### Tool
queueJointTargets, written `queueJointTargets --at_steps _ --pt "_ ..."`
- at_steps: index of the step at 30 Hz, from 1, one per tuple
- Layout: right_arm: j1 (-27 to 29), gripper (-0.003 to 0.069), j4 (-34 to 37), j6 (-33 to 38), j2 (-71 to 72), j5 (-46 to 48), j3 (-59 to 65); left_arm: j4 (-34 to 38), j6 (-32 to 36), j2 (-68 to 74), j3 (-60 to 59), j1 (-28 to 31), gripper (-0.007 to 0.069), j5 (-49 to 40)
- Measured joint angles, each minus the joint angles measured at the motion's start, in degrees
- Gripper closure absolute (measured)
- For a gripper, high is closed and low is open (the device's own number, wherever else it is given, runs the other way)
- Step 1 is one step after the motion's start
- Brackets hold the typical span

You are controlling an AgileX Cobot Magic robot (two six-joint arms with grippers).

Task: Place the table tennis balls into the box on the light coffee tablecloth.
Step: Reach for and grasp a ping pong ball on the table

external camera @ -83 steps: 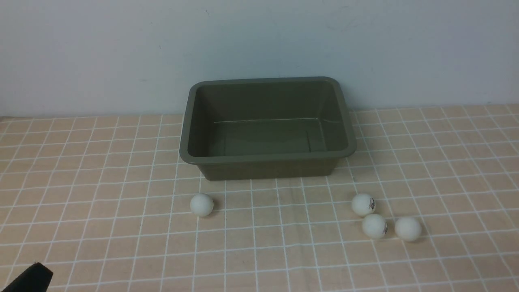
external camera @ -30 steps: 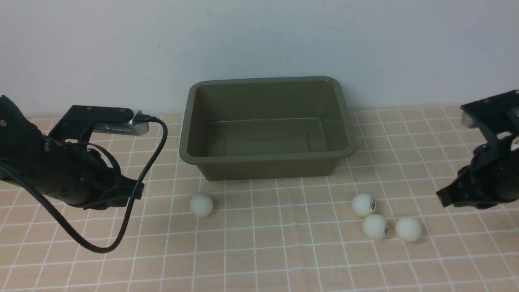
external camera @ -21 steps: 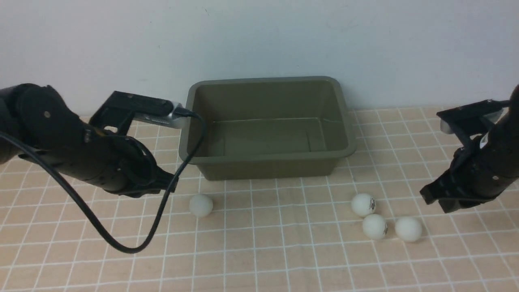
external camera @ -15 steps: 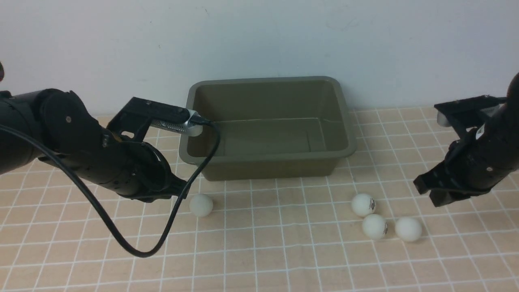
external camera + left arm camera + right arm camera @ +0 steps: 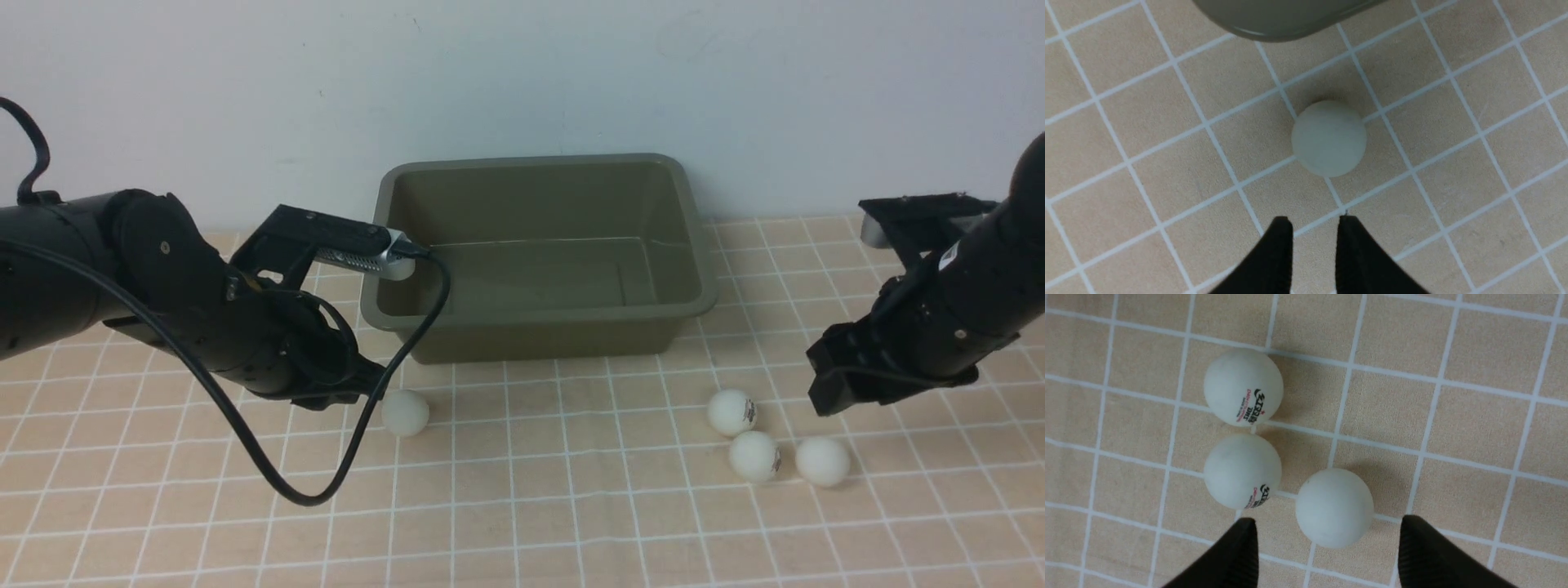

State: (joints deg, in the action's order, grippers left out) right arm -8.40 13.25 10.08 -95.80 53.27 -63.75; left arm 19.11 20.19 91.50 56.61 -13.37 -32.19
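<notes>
The olive-green box [image 5: 539, 314] stands empty at the back of the light coffee tablecloth [image 5: 522, 506]. One white table tennis ball [image 5: 405, 412] lies in front of its left corner. My left gripper [image 5: 363, 390] hovers just left of this ball [image 5: 1329, 138], and in the wrist view the left gripper [image 5: 1313, 222] is open by a narrow gap with nothing in it. Three balls [image 5: 731, 412], [image 5: 753, 455], [image 5: 821, 461] cluster front right. My right gripper [image 5: 833, 392] hangs above them; this right gripper [image 5: 1327, 523] is open wide, with the plain ball [image 5: 1334, 507] showing between its fingertips, untouched.
A black cable [image 5: 310, 490] loops down from the left arm over the cloth. The box's corner [image 5: 1282, 20] is close beyond the left ball. A pale wall [image 5: 522, 82] rises right behind the box.
Both arms have swung in from the sides and down toward the balls. Both grippers have opened, the right widely and the left slightly. The balls and the box have not moved.
</notes>
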Motion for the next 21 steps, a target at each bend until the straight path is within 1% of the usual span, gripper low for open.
queueJointTargets --at_steps 9,21 --pt "0.0 0.0221 0.0 0.0 -6.1 -2.7 -0.1 0.0 0.0 0.0 0.0 0.0 0.0501 1.2" --pt "0.0 0.0228 0.0 0.1 -11.3 -3.1 -0.2 0.0 0.0 0.0 0.0 0.0 0.0501 1.6"
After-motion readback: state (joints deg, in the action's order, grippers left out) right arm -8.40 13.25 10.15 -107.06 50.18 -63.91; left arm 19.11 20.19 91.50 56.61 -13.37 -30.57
